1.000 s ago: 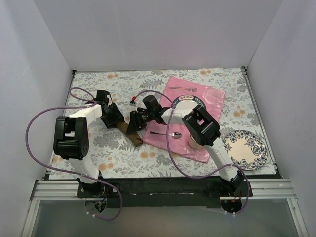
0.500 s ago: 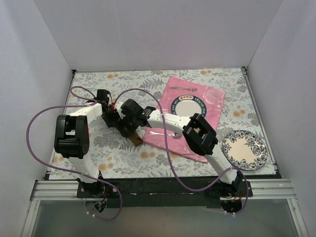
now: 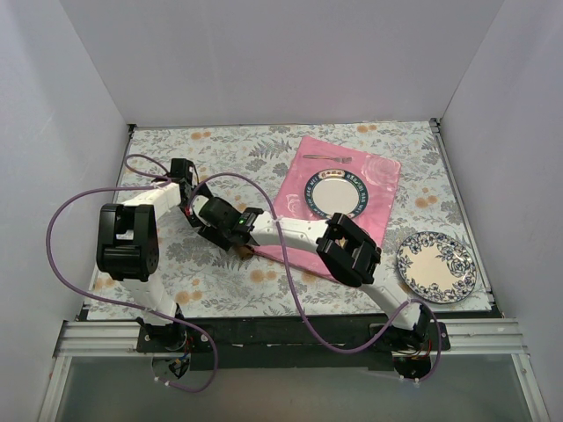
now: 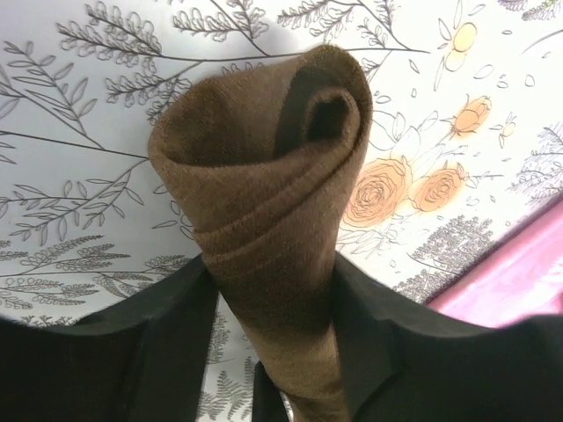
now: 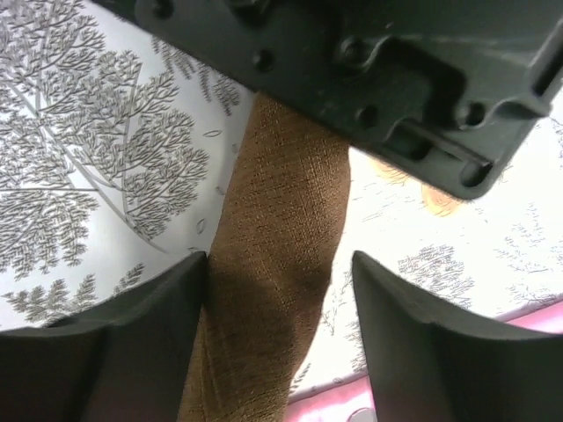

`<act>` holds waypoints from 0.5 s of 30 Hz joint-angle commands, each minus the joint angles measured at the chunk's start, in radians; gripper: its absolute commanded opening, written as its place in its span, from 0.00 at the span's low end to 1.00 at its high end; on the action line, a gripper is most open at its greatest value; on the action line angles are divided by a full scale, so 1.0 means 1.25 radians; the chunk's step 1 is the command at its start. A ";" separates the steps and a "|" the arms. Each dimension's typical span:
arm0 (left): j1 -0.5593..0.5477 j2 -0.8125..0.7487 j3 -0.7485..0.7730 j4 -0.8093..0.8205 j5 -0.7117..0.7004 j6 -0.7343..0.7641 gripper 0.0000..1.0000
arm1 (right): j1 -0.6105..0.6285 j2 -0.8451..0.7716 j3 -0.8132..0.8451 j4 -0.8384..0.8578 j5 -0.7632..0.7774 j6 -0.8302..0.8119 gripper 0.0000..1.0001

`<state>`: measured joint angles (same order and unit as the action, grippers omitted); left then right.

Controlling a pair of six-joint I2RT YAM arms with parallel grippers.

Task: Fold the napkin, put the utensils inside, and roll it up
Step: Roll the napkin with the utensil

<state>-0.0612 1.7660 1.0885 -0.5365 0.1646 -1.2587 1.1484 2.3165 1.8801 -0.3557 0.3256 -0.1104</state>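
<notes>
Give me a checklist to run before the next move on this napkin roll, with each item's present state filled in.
1. The napkin is rolled into a tube: ok, the left wrist view shows its coiled end.
2. The left claw holds the napkin: ok, it pinches the roll from both sides.
3. The right claw is free of the napkin: ok, it is open and straddles the roll with a gap on one side.
4. The fork is inside the roll: not ok, it lies on the pink cloth.
5. Other cutlery is inside the roll: cannot tell, the core is dark.
</notes>
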 commanded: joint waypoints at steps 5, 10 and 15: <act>0.027 -0.031 -0.007 -0.003 0.013 -0.012 0.65 | -0.017 0.011 -0.026 0.067 0.005 0.031 0.48; 0.043 -0.057 -0.013 -0.008 0.016 -0.009 0.77 | -0.050 -0.037 -0.104 0.129 -0.151 0.082 0.44; 0.048 -0.094 -0.029 0.016 0.068 -0.007 0.82 | -0.111 -0.053 -0.150 0.195 -0.350 0.176 0.40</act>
<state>-0.0074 1.7329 1.0748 -0.5255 0.1959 -1.2793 1.0710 2.2738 1.7424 -0.1833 0.1326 -0.0017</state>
